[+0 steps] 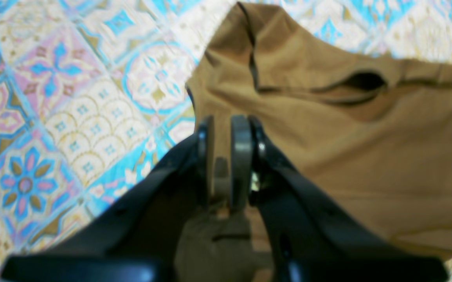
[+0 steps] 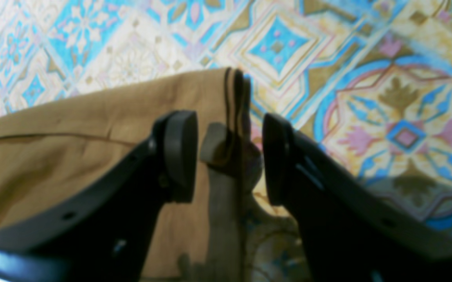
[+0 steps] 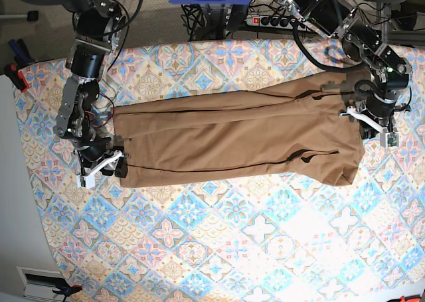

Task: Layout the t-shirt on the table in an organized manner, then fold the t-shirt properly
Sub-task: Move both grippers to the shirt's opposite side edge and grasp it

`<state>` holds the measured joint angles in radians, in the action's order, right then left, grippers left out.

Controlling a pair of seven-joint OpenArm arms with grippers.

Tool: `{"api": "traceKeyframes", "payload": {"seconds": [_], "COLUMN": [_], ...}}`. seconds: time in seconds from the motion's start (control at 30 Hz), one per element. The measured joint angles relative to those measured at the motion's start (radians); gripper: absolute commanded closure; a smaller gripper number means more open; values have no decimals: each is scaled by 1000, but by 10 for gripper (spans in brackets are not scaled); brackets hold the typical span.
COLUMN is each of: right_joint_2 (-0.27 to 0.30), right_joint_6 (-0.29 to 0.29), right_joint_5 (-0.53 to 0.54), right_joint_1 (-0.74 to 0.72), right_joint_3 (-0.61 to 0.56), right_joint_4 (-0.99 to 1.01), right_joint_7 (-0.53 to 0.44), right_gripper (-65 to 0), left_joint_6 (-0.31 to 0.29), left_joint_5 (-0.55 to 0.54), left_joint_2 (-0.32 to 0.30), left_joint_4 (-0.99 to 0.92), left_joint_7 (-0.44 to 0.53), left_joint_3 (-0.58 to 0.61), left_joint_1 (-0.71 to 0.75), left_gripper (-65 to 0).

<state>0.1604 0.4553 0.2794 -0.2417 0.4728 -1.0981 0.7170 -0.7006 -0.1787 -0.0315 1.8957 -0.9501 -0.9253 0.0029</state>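
The t-shirt (image 3: 239, 133) lies stretched lengthwise across the middle of the worktop (image 3: 219, 249), folded into a long tan band that runs from one arm to the other.

The left gripper (image 1: 226, 156) sits at the band's end on the base view's right. In the left wrist view its jaws stand almost together, only a thin slot between the pads, and no cloth sits in that slot.

The right gripper (image 2: 229, 156) is at the opposite end. Its jaws stand partly open, one pad over the fabric and the other over the patterned cloth, straddling the shirt's layered edge (image 2: 235, 98). The pads do not press on that edge.
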Motion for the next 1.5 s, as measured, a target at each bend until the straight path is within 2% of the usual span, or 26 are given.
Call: {"api": "traceKeyframes", "payload": {"seconds": [0.27,0.57,0.63,0.77,1.0,1.23,1.33,1.5], "right_joint_2": [-4,-1,-2,-2,-2,-2,-2,0], "right_joint_6": [-2,-3,-3,-4,-4,-7,-7,-7], "right_joint_5": [-1,-2,-2,-3,-3,-3,0,-1], "right_joint_1": [3,3,3,3,3,3,3,3], "right_joint_3": [-116,-119,-119,-119,-119,-119,-119,-119], "right_joint_4": [1,1,1,1,1,1,1,1], "right_joint_7": [2,3,3,3,3,7,7,10], "right_gripper": [-261,-256,-215,-5,0,0,0,0], "left_joint_6": [1,4,4,4,3,4,4,8], "left_joint_5": [0,1,1,1,4,6,3,13], "left_joint_2": [0,0,0,0,-8,-135,-171,-201], "left_joint_4": [0,0,0,0,-32,-220,-331,-470], "left_joint_7": [0,0,0,0,3,6,4,2], "left_joint_3": [0,0,0,0,45,72,72,71], "left_joint_1": [0,0,0,0,-42,-216,-270,-286], "left_gripper": [-73,-73,-73,-73,-72,-80,-88,-222]}}
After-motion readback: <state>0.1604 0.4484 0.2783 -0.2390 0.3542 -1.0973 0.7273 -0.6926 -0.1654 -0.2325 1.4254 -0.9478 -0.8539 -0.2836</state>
